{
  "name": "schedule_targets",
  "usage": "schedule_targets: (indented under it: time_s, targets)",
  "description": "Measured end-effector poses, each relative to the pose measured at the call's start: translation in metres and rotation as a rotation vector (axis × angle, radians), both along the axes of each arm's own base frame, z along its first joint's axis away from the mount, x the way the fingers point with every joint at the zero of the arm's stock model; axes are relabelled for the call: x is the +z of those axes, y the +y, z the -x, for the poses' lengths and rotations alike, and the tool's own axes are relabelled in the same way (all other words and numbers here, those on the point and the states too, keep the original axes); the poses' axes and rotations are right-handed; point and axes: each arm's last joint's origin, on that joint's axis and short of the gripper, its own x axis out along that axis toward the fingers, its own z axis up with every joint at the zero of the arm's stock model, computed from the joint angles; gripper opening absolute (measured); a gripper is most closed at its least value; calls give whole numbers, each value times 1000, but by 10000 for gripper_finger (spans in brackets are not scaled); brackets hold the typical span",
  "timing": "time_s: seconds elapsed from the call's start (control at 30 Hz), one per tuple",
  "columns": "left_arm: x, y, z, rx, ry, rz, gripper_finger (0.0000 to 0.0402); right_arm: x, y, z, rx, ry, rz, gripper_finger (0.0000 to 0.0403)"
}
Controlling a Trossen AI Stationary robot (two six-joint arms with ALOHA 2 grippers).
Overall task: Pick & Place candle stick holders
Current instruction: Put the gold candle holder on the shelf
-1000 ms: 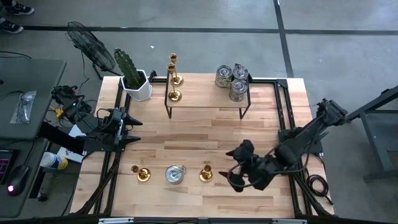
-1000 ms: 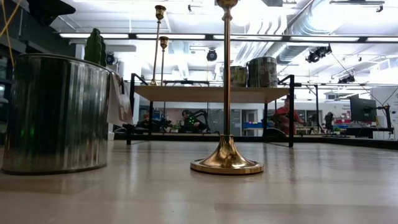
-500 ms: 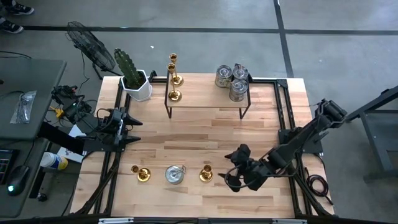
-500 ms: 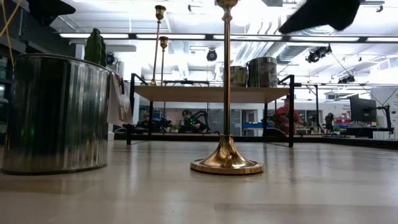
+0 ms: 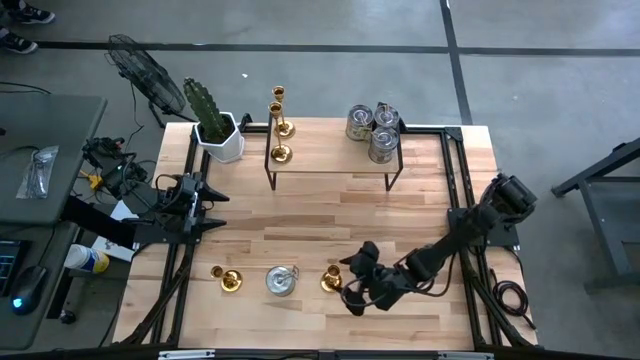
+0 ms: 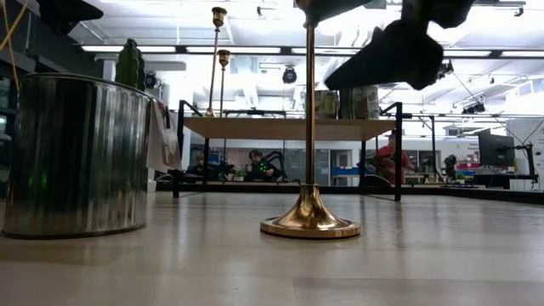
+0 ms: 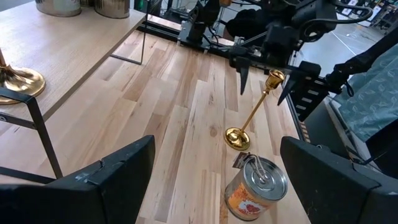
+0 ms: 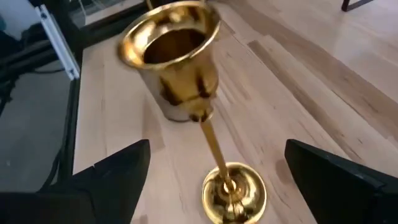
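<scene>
A gold candlestick (image 5: 331, 278) stands on its round base near the table's front edge. It also shows in the right wrist view (image 8: 186, 81) and the low view (image 6: 309, 153). My right gripper (image 5: 350, 287) is open. Its fingers stand on either side of the candlestick's top cup (image 7: 274, 77), apart from it. A silver holder (image 5: 281, 281) and another gold candlestick (image 5: 228, 280) stand to its left. My left gripper (image 5: 205, 205) waits open at the table's left edge.
A black-legged wooden shelf (image 5: 330, 160) at the table's far side carries two gold candlesticks (image 5: 281, 128) and three silver holders (image 5: 371, 126). A white pot with a cactus (image 5: 218, 135) stands at the far left corner. Bare wood lies in the middle of the table.
My right gripper has gone toward the table's left edge and down, to the top of the nearest gold candlestick. In the low view it has come in from the upper right. The candlestick has stayed where it was.
</scene>
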Motion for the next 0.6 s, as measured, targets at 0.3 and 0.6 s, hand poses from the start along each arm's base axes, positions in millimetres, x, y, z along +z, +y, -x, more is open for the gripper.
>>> schedule_targets:
  time_s: [0.3, 0.6]
  targets:
    - [0, 0, 0, 0, 0, 0, 342, 3, -10, -13, -45, -73, 18, 327]
    - [0, 0, 0, 0, 0, 1, 342, 6, -12, -16, -40, -99, 24, 298]
